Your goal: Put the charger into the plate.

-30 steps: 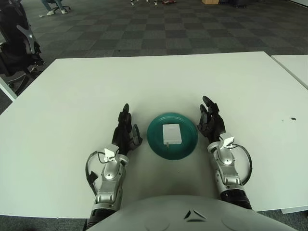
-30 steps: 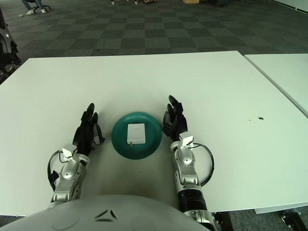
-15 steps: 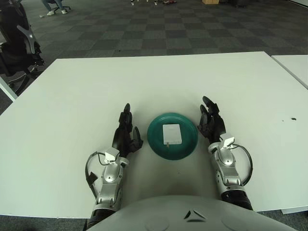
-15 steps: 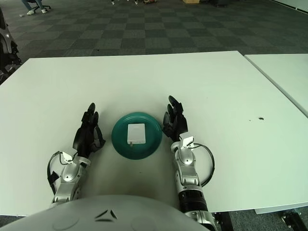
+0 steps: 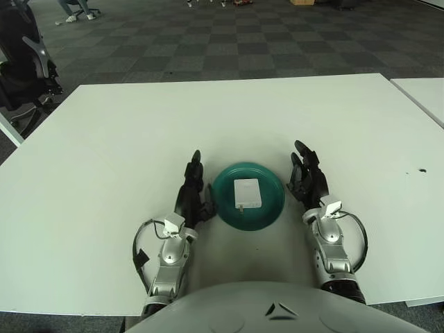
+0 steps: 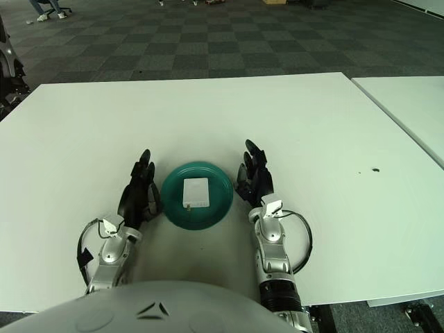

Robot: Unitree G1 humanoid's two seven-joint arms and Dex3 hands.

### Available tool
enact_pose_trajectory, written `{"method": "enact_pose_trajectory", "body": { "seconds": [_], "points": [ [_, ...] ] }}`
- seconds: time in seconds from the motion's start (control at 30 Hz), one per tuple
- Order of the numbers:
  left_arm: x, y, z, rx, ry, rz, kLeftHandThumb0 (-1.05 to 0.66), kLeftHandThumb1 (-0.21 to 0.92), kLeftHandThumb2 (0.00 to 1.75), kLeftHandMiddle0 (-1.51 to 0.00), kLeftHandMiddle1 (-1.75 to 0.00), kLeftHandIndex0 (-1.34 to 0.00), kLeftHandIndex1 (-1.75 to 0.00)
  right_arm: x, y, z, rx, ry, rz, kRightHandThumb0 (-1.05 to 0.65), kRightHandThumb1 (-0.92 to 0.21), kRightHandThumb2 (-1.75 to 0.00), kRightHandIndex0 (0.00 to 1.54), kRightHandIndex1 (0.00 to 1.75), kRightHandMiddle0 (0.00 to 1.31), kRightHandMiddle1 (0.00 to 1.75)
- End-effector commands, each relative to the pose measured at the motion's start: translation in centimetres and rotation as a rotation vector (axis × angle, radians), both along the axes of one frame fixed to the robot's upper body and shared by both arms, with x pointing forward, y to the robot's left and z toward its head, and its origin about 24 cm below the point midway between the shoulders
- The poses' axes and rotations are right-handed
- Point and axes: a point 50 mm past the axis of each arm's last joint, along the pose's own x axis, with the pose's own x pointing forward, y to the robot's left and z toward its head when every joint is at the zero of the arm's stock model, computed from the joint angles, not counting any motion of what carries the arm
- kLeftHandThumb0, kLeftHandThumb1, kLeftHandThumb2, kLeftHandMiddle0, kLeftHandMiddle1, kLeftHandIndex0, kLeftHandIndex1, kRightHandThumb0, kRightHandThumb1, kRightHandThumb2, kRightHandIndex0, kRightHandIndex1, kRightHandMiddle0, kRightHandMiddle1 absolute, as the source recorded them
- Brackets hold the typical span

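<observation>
The left hand [image 5: 192, 193] has slid in from the left since a second ago and now stands just beside the plate [image 5: 272, 208], at its left rim; whether it touches the rim I can't tell. The right hand [image 5: 307, 181] has hardly stirred and stands just off the plate's right rim. Both have their fingers stretched out loose, pointing away from the robot, with nothing in them.

The charger [image 5: 246, 192] already lies flat in the middle of the plate, on the near part of the desk [image 5: 104, 139]. It's a white block, its long axis running near to far. A small dark bit shows at its near edge, perhaps the plug end, though I can't be sure.

So the job looks done to me: the charger is in, and neither hand has hold of it. What's left, I'd say, is for the hands to draw back from the plate without nudging it.
</observation>
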Motion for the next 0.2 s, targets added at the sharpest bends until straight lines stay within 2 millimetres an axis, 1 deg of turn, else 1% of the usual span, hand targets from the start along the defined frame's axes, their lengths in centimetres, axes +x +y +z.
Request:
{"method": "enact_pose_trajectory", "body": {
  "seconds": [0.0, 0.17],
  "points": [
    [-0.86, 0.28, -0.99, 0.020, 0.071, 0.003, -0.95, 0.92, 1.06, -0.04, 0.00, 0.00, -0.16, -3.85, -0.64, -4.77, 0.038, 0.307, -0.043, -0.84, -0.92, -0.80, 0.20, 0.02, 0.00, 0.49],
    [-0.86, 0.39, -0.96, 0.026, 0.078, -0.002, -0.96, 0.92, 1.07, -0.03, 0.00, 0.00, -0.16, -3.94, -0.61, -4.71, 0.043, 0.304, -0.043, -0.84, -0.92, -0.80, 0.21, 0.01, 0.00, 0.49]
  ]
}}
